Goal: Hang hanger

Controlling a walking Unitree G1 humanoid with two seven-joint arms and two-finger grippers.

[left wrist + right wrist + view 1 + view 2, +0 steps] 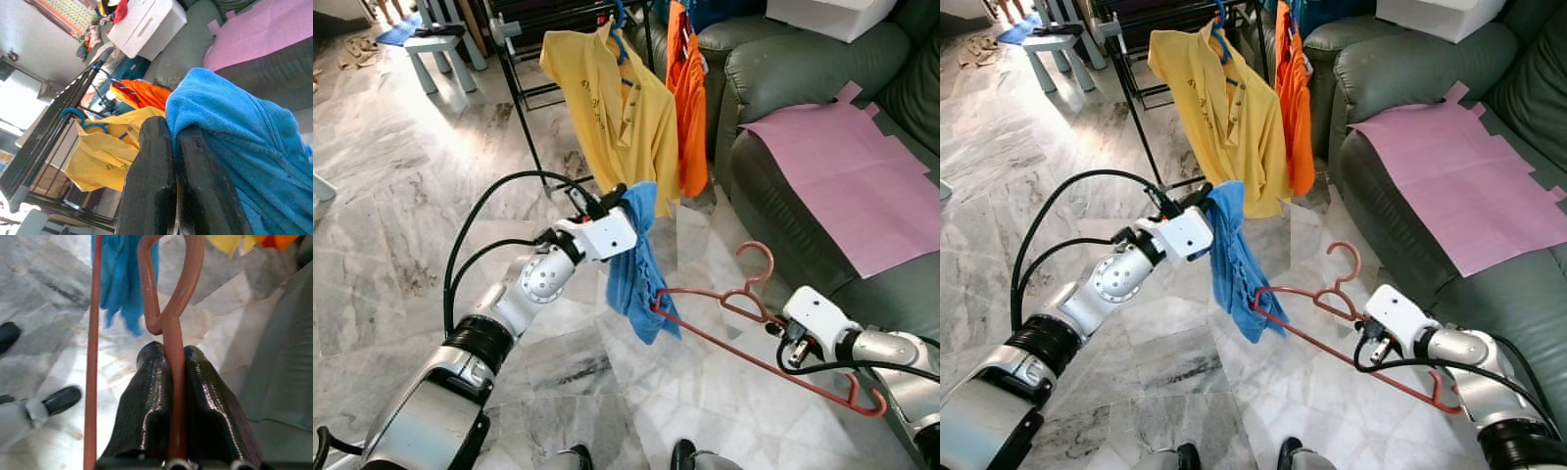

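Observation:
A red-brown hanger (744, 294) is held low over the marble floor, its hook (759, 259) pointing up. My right gripper (773, 323) is shut on the hanger's shoulder just beside the neck. The hanger's far end sits inside the folds of a blue garment (641, 264) that dangles from my left gripper (615, 194). In the left wrist view its fingers (156, 161) are pressed together on the blue cloth (230, 122). The black clothes rack (519, 88) stands behind, beyond the garment.
On the rack hang a yellow polo shirt (607, 108) on a blue hanger and an orange garment (688, 108). A dark green sofa (773, 69) with a pink sheet (852, 176) and a white box (827, 15) fills the right. A pale stool (440, 49) stands far left.

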